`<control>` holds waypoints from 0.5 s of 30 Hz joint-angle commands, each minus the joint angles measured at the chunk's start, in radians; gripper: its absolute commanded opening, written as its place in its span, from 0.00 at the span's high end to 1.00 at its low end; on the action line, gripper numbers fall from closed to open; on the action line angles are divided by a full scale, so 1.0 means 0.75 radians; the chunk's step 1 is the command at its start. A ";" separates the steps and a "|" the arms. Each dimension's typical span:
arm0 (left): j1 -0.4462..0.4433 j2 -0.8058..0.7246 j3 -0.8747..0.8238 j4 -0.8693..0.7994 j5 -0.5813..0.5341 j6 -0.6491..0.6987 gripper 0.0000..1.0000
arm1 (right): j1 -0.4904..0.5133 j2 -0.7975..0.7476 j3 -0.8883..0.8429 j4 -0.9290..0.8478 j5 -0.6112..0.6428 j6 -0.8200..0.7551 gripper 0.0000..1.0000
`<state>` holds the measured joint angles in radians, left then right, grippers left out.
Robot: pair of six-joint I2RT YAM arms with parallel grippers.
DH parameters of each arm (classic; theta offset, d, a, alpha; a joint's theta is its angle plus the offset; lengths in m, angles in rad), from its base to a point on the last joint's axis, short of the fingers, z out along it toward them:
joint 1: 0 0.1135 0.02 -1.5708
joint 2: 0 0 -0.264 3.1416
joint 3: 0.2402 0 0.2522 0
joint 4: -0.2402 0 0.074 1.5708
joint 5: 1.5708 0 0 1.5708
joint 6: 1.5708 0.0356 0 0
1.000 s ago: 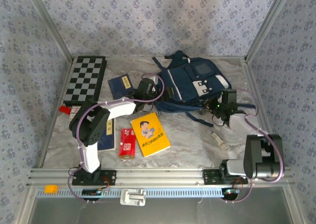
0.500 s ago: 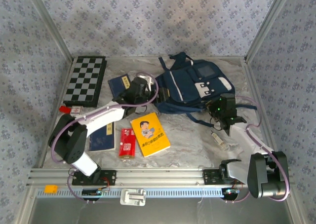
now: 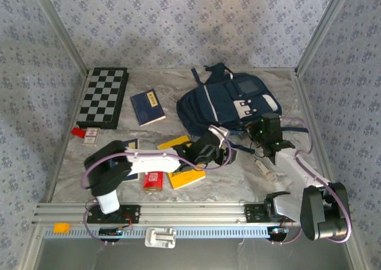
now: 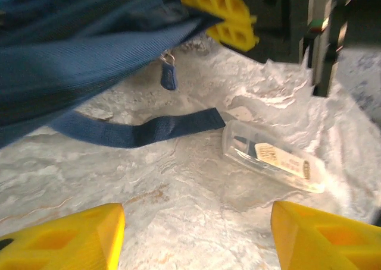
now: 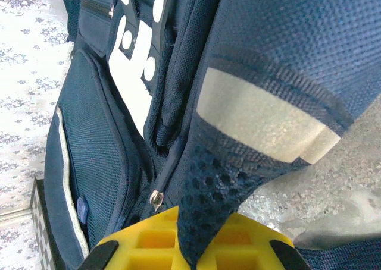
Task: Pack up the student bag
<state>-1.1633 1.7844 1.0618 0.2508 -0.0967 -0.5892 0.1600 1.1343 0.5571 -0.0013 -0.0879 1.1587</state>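
- Packing looked barely begun: every loose item lay out on the table (image 3: 70, 166), and none could be seen inside the bag.
- At the far left, a checkerboard (image 3: 106, 96) lay flat, with a small red item (image 3: 78, 131) just beside its near corner.
- Right of the board lay a navy booklet (image 3: 147, 106). Nearer the arms, a red packet (image 3: 153, 179) sat beside a yellow book (image 3: 186, 178), which was partly covered by the left arm.
- The left claw (image 4: 190, 243) hovered low over bare table at centre, its jaws well apart with nothing between them.
- The student bag (image 3: 226, 100) lay slumped at the right rear of the table, just beyond the left claw. One loose strap (image 4: 143, 130) trailed across the marble ahead of the yellow fingertips (image 4: 65, 237).
- Whether the bag's main compartment was unzipped could not be told.
- The right claw (image 5: 193, 240) was closed tight on a mesh strap at the bag's near right edge, pinching the fabric between its pads.
- At the far right, a clear tube (image 3: 265, 168) lay near the right claw and apart from the bag. It sat ahead and to the right of the open left claw, but the bag's near edge seemed the likelier next grip.
- By this judgement, opening the bag and loading all the items remained to be done.
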 commanded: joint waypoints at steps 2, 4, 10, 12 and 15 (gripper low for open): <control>0.003 0.132 0.119 0.094 -0.100 0.032 0.35 | 0.012 -0.028 0.076 0.013 -0.006 0.028 1.00; 0.000 0.191 0.151 0.141 -0.082 0.039 0.36 | 0.017 -0.031 0.077 0.014 -0.010 0.031 1.00; -0.003 0.332 0.261 0.148 -0.179 0.036 0.37 | 0.027 -0.034 0.079 0.019 -0.017 0.050 1.00; -0.001 0.365 0.298 0.154 -0.200 0.057 0.38 | 0.028 -0.032 0.085 0.017 -0.020 0.049 1.00; 0.004 0.412 0.370 0.084 -0.296 0.042 0.42 | 0.030 -0.030 0.087 0.015 -0.029 0.056 1.00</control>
<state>-1.1633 2.0647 1.2785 0.3180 -0.2344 -0.5694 0.1711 1.1343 0.5690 -0.0235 -0.0891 1.1812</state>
